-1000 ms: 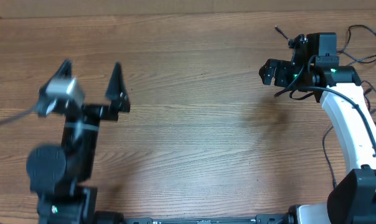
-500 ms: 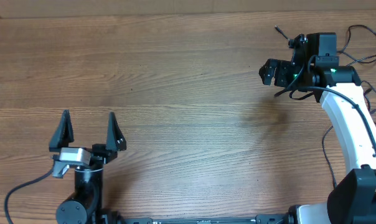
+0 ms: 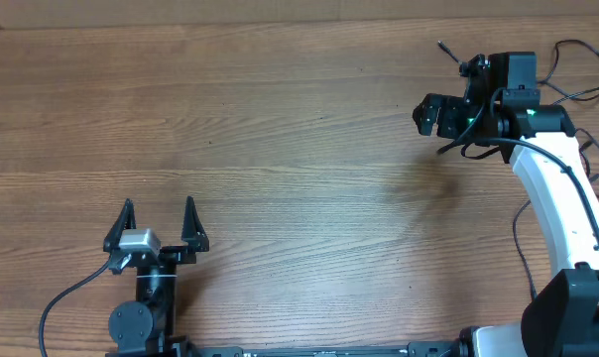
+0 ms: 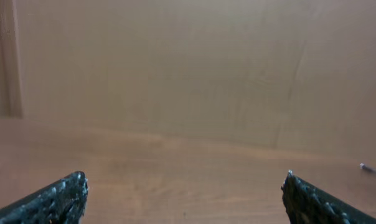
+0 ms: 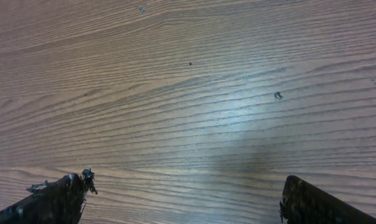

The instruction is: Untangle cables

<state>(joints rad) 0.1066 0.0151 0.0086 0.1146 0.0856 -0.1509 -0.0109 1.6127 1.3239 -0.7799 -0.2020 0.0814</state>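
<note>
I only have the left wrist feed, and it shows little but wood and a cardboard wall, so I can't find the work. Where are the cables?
Observer: From overhead, thin black cables show at the far right corner of the table, beside the right arm. One plug end pokes out past its wrist.
Operator: Is that arm's end effector gripping any of them?
Observer: It doesn't look like it. In the right wrist view, the right end effector is wide open over the table, with only wood grain between its fingers.
</note>
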